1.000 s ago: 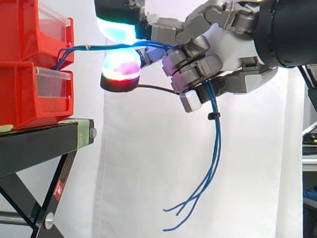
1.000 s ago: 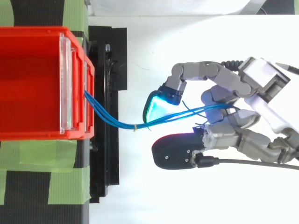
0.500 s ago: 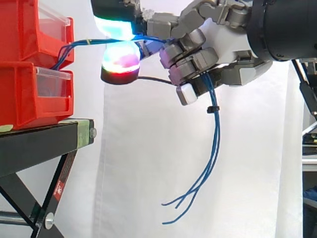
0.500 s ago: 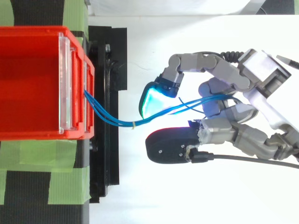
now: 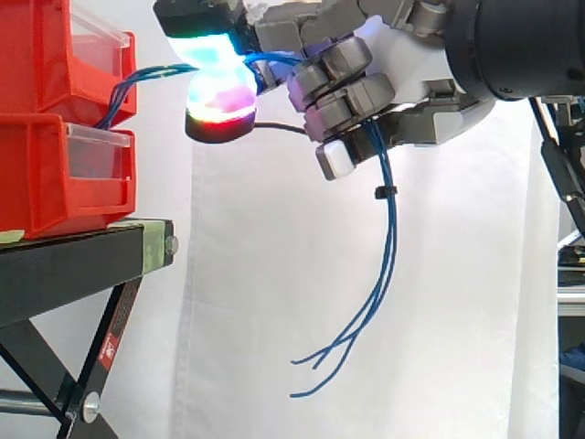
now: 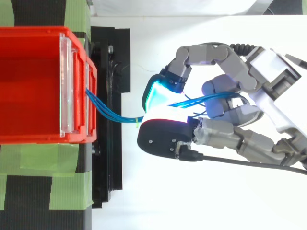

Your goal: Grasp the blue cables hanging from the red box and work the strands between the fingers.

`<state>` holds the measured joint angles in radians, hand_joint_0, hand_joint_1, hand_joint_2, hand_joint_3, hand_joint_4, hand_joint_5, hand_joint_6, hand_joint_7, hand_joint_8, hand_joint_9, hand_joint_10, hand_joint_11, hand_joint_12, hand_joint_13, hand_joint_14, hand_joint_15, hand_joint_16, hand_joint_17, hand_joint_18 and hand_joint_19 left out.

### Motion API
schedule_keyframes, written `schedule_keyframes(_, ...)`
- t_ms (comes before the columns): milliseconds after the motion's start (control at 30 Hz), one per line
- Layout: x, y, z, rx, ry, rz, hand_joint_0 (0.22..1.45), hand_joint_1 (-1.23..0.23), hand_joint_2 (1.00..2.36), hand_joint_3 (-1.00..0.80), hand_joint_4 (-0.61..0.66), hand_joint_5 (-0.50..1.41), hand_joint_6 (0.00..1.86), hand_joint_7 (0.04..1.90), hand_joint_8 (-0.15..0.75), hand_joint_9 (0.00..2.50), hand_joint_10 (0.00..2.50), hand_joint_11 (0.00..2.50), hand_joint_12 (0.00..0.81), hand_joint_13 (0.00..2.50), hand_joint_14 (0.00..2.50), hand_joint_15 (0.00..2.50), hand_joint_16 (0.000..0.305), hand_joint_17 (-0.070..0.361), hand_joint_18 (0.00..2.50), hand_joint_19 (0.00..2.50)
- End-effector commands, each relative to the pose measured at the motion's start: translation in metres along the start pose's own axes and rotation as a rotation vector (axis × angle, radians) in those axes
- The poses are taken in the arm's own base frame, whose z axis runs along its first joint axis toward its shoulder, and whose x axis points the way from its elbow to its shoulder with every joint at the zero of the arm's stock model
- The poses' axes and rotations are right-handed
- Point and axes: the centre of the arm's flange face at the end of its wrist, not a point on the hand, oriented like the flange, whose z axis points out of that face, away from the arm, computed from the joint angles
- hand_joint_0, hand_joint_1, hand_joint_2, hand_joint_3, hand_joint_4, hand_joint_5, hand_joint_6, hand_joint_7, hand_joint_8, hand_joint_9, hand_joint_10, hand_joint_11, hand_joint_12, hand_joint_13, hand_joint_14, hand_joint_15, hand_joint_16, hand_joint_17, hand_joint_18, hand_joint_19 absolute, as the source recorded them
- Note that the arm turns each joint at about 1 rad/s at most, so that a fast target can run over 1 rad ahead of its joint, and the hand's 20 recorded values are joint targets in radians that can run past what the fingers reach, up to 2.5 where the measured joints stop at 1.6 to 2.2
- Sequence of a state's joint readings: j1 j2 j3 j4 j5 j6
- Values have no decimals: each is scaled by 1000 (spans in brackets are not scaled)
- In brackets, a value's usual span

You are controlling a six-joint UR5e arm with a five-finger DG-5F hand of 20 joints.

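Status: the grasp step is complete and the working of the strands is under way, on my reading.

The blue cables (image 5: 391, 233) are leaving the front of the lower red box, at the left, and are running right into the hand (image 5: 411, 82), which is hanging in the air to the right of the box, above the level of the black stand (image 5: 73, 265). Two glowing fingertips (image 5: 219, 91) are pressing together on the strands close to the box; in the top view the cyan pad (image 6: 156, 98) is lying against the black-backed one with the cables passing between them. Further right, the remaining fingers are curling round the same bundle. Below them the cables are hanging free before the white curtain (image 5: 274, 274), bound by a small black tie (image 5: 384, 192), with the loose ends splaying out low down. A pale tie (image 6: 136, 120) is sitting on the span just left of the pads.

The span between box and pads is bowing gently, not pulled straight.

Next move, as a judgement: the pads are needing to slide or roll against each other along the strands, with the curled fingers giving enough slack. The risk is pulling the cables hard against the box, or letting them slip out of the pinch.
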<state>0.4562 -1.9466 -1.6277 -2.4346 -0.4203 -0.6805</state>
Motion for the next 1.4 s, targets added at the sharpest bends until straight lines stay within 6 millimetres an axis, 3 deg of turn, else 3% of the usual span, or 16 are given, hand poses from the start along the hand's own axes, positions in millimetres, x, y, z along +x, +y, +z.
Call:
schedule_keyframes(0, 1, 1, 0, -4, -2, 0, 938, -577, 1009, -9, 203, 10, 1054, 1058, 439, 1051, 2500, 2500, 486, 1472, 2500, 1590, 56, 125, 1788, 833)
schedule_keyframes(133, 2, 3, 1, -11, -10, 1, 964, -559, 1007, 48, 214, 18, 1043, 1044, 439, 1051, 2500, 2500, 486, 1472, 2500, 1590, 56, 125, 1788, 833)
schedule_keyframes(300, 2, 4, 2, -7, -27, -2, 1026, -556, 1009, 195, 182, 206, 712, 1199, 439, 1051, 2500, 2500, 486, 1472, 2500, 1590, 56, 125, 1788, 833)
schedule_keyframes(400, 2, 5, 2, -7, -34, -1, 1069, -589, 1007, 320, 177, 240, 689, 1226, 439, 1051, 2500, 2500, 486, 1472, 2500, 1590, 56, 125, 1788, 833)
schedule_keyframes(467, 2, 6, 2, -8, -34, 0, 1077, -596, 1008, 331, 163, 234, 708, 1251, 439, 1051, 2500, 2500, 486, 1472, 2500, 1590, 56, 125, 1788, 833)
schedule_keyframes(600, 2, 6, 2, -8, -34, 0, 1052, -697, 1066, 370, 161, 106, 1010, 1135, 439, 1051, 2500, 2500, 486, 1472, 2500, 1590, 56, 125, 1788, 833)
schedule_keyframes(767, 2, 5, 2, -6, -36, 0, 960, -756, 1176, 282, 166, 76, 1066, 1113, 439, 1051, 2500, 2500, 486, 1472, 2500, 1590, 56, 125, 1788, 833)
schedule_keyframes(833, 2, 5, 2, -4, -39, 0, 1071, -705, 1006, 369, 145, 219, 786, 1255, 439, 1051, 2500, 2500, 486, 1472, 2500, 1590, 56, 125, 1788, 833)
schedule_keyframes(900, 1, 5, 2, 0, -42, 0, 1137, -617, 1004, 308, 186, 508, 106, 1506, 439, 1051, 2500, 2500, 486, 1472, 2500, 1590, 56, 125, 1788, 833)
schedule_keyframes(933, 1, 5, 2, 0, -42, 0, 1143, -611, 1005, 299, 199, 553, 1, 1528, 439, 1051, 2500, 2500, 486, 1472, 2500, 1590, 56, 125, 1788, 833)
schedule_keyframes(1067, 1, 4, 2, 2, -44, -1, 1170, -605, 1009, 269, 188, 599, 16, 1418, 439, 1051, 2500, 2500, 486, 1472, 2500, 1590, 56, 125, 1788, 833)
schedule_keyframes(1167, 1, 4, 2, 4, -46, 0, 1186, -614, 1010, 343, 163, 655, 14, 1516, 439, 1051, 2500, 2500, 486, 1472, 2500, 1590, 56, 125, 1788, 833)
schedule_keyframes(1200, 1, 4, 2, 5, -47, -1, 1180, -631, 1008, 397, 112, 669, 1, 1661, 439, 1051, 2500, 2500, 486, 1472, 2500, 1590, 56, 125, 1788, 833)
schedule_keyframes(1233, 1, 4, 2, 6, -49, 1, 1174, -637, 1007, 429, 97, 597, 191, 1614, 439, 1051, 2500, 2500, 486, 1472, 2500, 1590, 56, 125, 1788, 833)
schedule_keyframes(1267, 1, 4, 2, 6, -49, 1, 1103, -686, 1133, 417, 51, 383, 789, 1368, 439, 1051, 2500, 2500, 486, 1472, 2500, 1590, 56, 125, 1788, 833)
schedule_keyframes(1367, 1, 4, 2, 7, -50, 1, 784, -719, 1748, 104, 36, 192, 1185, 1208, 439, 1051, 2500, 2500, 486, 1472, 2500, 1590, 56, 125, 1788, 833)
